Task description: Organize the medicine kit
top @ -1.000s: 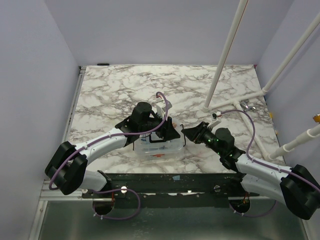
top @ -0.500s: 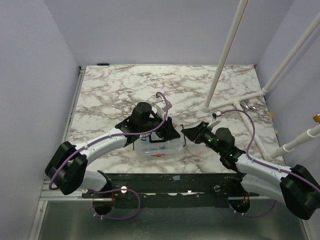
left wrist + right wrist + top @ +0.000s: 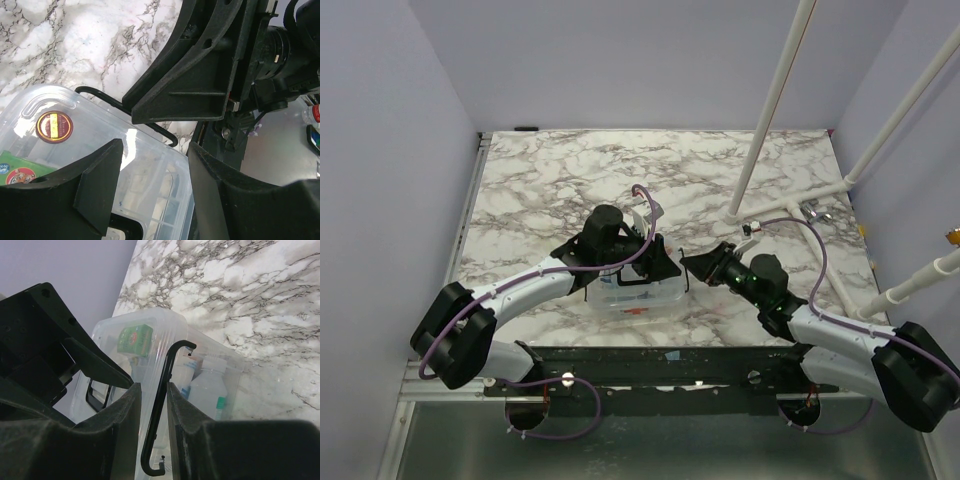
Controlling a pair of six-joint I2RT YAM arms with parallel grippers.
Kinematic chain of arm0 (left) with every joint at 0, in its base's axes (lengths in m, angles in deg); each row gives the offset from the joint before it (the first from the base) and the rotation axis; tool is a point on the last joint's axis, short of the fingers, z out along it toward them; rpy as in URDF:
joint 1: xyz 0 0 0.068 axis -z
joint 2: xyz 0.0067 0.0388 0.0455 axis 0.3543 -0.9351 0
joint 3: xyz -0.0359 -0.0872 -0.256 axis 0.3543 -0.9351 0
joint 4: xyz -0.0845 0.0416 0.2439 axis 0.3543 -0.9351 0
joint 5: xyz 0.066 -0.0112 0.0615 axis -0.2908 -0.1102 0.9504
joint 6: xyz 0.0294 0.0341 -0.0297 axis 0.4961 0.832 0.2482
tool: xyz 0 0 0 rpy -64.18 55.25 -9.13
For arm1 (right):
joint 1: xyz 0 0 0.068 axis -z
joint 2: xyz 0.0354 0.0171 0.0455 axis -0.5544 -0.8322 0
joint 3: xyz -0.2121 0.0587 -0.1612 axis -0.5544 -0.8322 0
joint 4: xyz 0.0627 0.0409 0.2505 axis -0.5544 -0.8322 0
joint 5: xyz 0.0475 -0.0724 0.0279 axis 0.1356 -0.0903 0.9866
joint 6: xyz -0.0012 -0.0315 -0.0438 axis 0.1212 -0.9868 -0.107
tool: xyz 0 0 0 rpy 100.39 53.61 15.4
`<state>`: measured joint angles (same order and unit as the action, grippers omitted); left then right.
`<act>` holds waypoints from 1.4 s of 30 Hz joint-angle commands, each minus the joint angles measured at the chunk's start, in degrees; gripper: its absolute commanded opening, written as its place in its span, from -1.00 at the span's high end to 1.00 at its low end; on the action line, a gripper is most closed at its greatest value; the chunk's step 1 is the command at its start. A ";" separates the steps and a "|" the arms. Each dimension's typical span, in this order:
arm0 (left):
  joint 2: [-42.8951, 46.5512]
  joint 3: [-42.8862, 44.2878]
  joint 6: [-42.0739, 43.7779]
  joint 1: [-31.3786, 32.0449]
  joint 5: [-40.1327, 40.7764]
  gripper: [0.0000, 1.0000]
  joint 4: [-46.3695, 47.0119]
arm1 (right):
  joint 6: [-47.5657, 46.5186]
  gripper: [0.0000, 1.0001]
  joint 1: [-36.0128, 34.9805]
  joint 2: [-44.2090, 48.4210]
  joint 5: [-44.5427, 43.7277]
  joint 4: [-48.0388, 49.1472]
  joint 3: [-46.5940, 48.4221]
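So the medicine kit [image 3: 640, 296] is sitting on the marble table [image 3: 550, 180], with the table's near edge just beside it and one arm reaching in from each side.

The right gripper [image 3: 154, 387] is coming at the kit's right end. Its jaws are standing only a little apart, and the kit's thin black handle [image 3: 158, 405] is running right through the gap between them. In the right wrist view a sliver of space is showing next to the bar, so the jaws are bracketing it loosely, not squeezing it.

The left gripper [image 3: 155, 150] is hanging over the top of the kit, toward that same right end. Its jaws are sitting roughly half spread. One finger [image 3: 100, 190] is lying over the clear lid and the other is running along the kit's edge, with the lid's corner between them. Honestly can't tell whether it's clamping or just resting there.

Through the clear plastic a couple of white bottles [image 3: 207, 390] and a green packet [image 3: 135, 340] are showing inside the kit. Under the lid there's also a round brown-and-yellow label [image 3: 54, 126].
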<state>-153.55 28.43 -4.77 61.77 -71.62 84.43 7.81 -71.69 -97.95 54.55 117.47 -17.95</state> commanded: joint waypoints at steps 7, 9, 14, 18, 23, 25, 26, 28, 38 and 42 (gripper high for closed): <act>-2.84 -3.80 0.73 0.28 0.83 -0.15 -9.40 | 2.06 0.41 -0.65 -1.21 6.51 5.50 2.33; -2.72 -4.04 0.73 0.28 0.86 -0.15 -9.28 | 2.14 0.41 -0.65 -0.57 6.32 4.84 2.41; -2.12 -4.41 0.73 0.23 1.15 -0.15 -9.22 | 1.41 0.41 -0.63 1.38 5.64 1.44 3.11; -2.03 -4.59 0.82 0.17 1.28 -0.15 -9.22 | 1.50 0.40 -0.62 1.20 5.84 0.21 3.60; -1.55 -5.15 0.64 0.14 1.27 -0.15 -8.81 | 1.82 0.40 -0.65 0.21 5.92 0.57 3.38; -1.09 -5.16 0.71 0.13 1.28 -0.15 -8.99 | 1.51 0.40 -0.63 0.58 5.57 0.05 3.55; -0.79 -5.11 0.78 0.15 1.36 -0.15 -9.13 | 1.36 0.40 -0.64 0.77 5.27 -0.49 3.80; -0.28 -4.91 0.89 0.20 1.43 -0.15 -9.52 | 0.72 0.38 -0.63 1.58 4.42 -1.95 4.29; 7.01 -0.56 1.24 0.04 1.31 -0.18 -14.60 | -4.41 0.14 -0.59 6.65 -0.71 -11.91 8.26; 10.37 1.85 2.34 0.05 3.30 -0.22 -18.43 | -7.92 0.06 -0.57 6.88 -1.98 -17.50 12.07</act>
<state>-146.27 27.73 -4.20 61.75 -71.05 74.40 4.67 -71.98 -91.83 55.66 107.24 -10.02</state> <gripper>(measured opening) 0.603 0.452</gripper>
